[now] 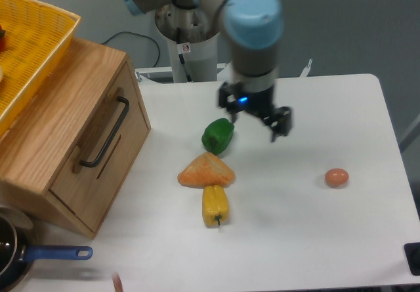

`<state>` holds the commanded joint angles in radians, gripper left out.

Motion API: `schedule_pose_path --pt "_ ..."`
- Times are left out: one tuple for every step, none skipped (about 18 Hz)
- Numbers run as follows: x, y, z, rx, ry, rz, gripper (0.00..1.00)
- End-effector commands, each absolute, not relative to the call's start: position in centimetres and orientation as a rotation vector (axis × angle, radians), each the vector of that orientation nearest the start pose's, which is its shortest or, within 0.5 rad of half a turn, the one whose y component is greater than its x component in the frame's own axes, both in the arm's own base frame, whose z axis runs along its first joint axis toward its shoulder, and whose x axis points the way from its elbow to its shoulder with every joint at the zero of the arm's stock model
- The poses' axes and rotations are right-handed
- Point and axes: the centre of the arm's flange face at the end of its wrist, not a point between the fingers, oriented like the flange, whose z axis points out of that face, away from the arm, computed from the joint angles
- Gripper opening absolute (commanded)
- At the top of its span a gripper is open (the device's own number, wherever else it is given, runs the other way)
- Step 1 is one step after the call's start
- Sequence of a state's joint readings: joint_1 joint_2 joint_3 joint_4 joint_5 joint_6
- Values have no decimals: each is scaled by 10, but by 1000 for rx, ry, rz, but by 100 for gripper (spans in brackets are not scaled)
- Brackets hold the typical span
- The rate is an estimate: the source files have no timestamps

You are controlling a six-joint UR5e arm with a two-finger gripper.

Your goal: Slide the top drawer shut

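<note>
The top drawer [105, 131] sits flush in its oak cabinet at the table's left edge, black bar handle [105, 134] facing right. The gripper [270, 123] hangs well apart over the white table [315, 239], near a green pepper [218, 136]; its claw is spread wide open. The drawer looks stiff and light, best pushed flat on its front panel

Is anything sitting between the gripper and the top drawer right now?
The green pepper lies on the table roughly between the gripper and the top drawer, but low down. The drawer front looks flush with the cabinet, with nothing visible against it.
</note>
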<state>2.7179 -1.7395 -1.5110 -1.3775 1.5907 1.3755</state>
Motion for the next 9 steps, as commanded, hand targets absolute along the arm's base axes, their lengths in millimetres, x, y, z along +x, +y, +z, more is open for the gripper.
schedule_pose_path --pt "-474 338 447 -3114 390 122 100" --pt "-483 323 447 -3115 429 106 100" --pt "-489 310 448 -3117 461 92 100" --pt "-494 297 447 -3117 481 70 100" --pt "-496 290 447 -3115 510 55 100" --pt "-497 283 451 -3109 556 57 100" --pt "-502 271 450 -3099 613 46 100" --pt "-501 258 450 -3081 710 13 100" --pt "-501 246 450 -3054 819 -4 100"
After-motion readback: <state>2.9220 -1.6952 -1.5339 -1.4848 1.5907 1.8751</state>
